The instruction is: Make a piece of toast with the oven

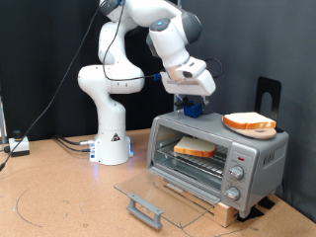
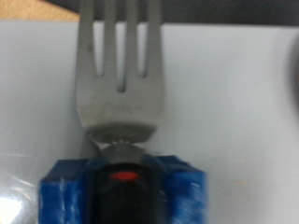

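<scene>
The silver oven (image 1: pixel 259 158) stands at the exterior view's right with its glass door (image 1: pixel 163 191) dropped open flat on the table. One piece of toast (image 1: pixel 197 148) lies on the wire rack inside. A second slice (image 1: pixel 249 121) rests on a tan wooden board (image 1: pixel 263 133) on the oven's roof. My gripper (image 1: pixel 194 107) hovers just above the roof's left part, open over a blue block (image 2: pixel 65 191) that carries a metal fork (image 2: pixel 117 75). In the wrist view the fork's tines point out over the pale oven top (image 2: pixel 234 112).
The arm's white base (image 1: pixel 111 138) stands left of the oven, with cables (image 1: pixel 61 141) running to a small box (image 1: pixel 16 146) at the left edge. A black stand (image 1: pixel 269 94) rises behind the oven. The door's grey bar handle (image 1: pixel 145 209) juts forward.
</scene>
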